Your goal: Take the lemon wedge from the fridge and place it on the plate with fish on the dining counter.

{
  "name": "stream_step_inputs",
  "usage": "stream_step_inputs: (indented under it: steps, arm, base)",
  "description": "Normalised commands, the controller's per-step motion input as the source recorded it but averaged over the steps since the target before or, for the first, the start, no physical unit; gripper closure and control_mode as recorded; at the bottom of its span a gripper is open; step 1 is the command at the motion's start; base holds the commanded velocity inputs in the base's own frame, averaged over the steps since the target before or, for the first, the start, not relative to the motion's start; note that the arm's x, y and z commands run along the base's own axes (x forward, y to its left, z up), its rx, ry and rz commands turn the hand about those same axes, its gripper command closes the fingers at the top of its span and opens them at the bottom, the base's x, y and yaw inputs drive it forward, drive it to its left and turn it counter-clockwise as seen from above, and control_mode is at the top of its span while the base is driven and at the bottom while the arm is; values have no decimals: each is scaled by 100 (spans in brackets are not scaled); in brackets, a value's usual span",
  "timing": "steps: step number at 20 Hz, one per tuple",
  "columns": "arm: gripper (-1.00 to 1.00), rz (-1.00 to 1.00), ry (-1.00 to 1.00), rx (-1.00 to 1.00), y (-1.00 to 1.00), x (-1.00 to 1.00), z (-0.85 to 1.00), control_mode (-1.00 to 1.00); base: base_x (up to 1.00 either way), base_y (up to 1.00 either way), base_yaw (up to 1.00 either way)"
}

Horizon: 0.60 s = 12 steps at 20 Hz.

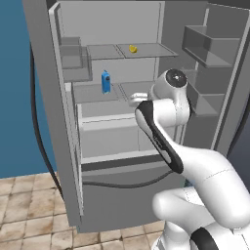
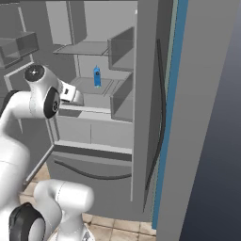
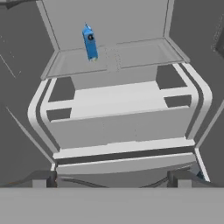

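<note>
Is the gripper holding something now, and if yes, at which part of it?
Nothing is held. The gripper is open, with the lemon wedge lying apart on the upper shelf.

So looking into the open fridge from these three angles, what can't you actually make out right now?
- Tiny bright yellow lemon wedge: too small in the left base view to tell its shape or which way it lies.
- End effector: the white arm's own wrist partly covers it in both base views; in the hand view just the dark fingertips poke up.
- Small blue bottle: its label is too blurred to read.
- Tall grey fridge: its top is cut off by the frame edges.
</note>
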Motion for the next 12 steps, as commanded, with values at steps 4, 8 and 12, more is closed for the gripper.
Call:
stream_step_inputs:
  steps: [4,8,12]
  arm:
    - [-100,-7,0,7,-92,0,0,-100]
    - [-100,0,0,0,-11,0,0,-100]
    - [-100,0,0,0,0,0,0,-100]
  base:
    - [0,0,0]
    - [0,0,0]
    - [0,0,0]
